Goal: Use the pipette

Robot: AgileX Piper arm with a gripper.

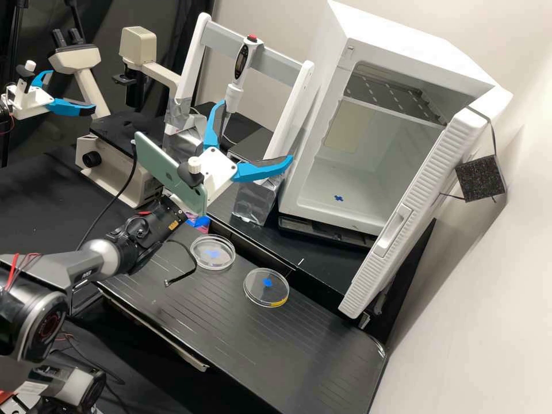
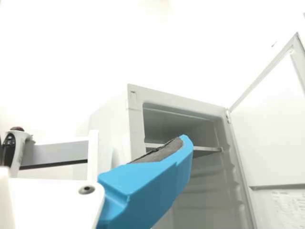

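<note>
Pipette (image 1: 241, 64), white with a red button, is held upright, probably for easy grasping, on a white, grey-barred stand (image 1: 282, 69) beyond the white gripper (image 1: 256, 130), whose blue fingers are spread wide, empty.

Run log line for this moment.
pincer: open, empty | pipette: upright at rack | white cabinet: door open | two clear dishes: on black board

High view: dark grey arm (image 1: 66, 275) spans lower left toward frame centre, angled upward. Wrist (image 1: 146, 227) left of centre. White gripper (image 1: 256, 131) just above centre, fingers (image 1: 261, 171) spread wide, one pointing up, other pointing right. Wrist view: blue finger, dark pad (image 2: 162, 151) along it.
</note>
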